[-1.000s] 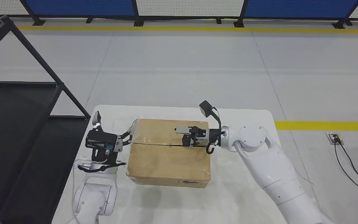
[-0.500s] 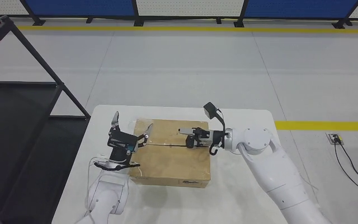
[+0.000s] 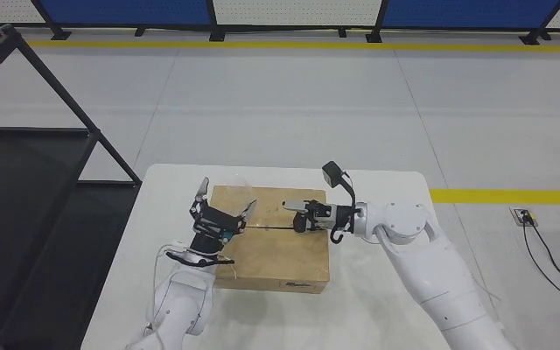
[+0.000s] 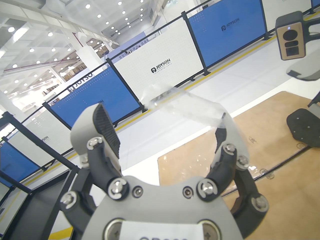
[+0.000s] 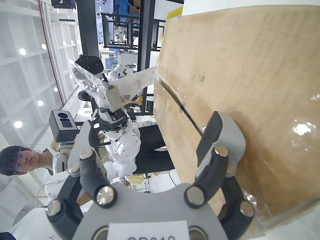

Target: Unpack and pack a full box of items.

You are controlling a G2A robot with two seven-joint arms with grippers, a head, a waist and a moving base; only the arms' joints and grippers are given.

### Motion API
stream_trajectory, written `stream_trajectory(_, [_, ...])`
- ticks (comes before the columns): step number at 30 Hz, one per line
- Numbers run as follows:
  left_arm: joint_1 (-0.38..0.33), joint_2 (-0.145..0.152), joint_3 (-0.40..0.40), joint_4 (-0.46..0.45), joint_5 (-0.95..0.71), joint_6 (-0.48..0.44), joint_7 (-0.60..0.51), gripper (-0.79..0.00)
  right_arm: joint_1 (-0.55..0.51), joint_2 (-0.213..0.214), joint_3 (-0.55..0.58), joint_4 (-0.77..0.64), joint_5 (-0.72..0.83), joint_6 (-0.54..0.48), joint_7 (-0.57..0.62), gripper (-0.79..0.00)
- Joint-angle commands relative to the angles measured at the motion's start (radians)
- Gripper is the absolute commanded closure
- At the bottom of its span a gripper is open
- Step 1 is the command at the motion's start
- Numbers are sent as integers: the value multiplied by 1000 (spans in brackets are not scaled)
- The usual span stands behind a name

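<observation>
A brown cardboard box (image 3: pixel 271 254) sits on the white tabletop (image 3: pixel 376 297), near its middle. Its top flaps lie shut, and a dark seam (image 5: pixel 175 98) runs along the top between them. Part of the box's top has a glossy sheen where clear film covers it.

The left pincer (image 4: pixel 162 123) is above the end of the box that lies toward the left arm, raised off the cardboard. Its two fingers are spread wide and grip nothing between them. A strip of clear tape (image 4: pixel 185 106) clings to the tip of one finger (image 4: pixel 226 136). From there one end of the strip stretches out into the air and the other reaches back toward the box's edge. Whether the strip is still stuck to the box cannot be told.

The right pincer (image 5: pixel 152 128) is at the other end of the box, lying low over the top along the seam. It too is wide open and has hold of nothing. One ribbed pad (image 5: pixel 208 136) lies right at the seam, very close to the cardboard or touching it. The two pincers do not face each other and are well apart.
</observation>
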Motion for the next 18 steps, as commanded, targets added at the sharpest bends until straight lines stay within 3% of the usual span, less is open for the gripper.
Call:
stream_trajectory(1, [-7, -3, 11, 12, 8, -3, -2, -785, -5, 2, 5, -6, 1, -2, -3, -785])
stream_trajectory(18, [-33, -28, 74, 73, 61, -10, -2, -785, -34, 15, 26, -43, 5, 0, -12, -785])
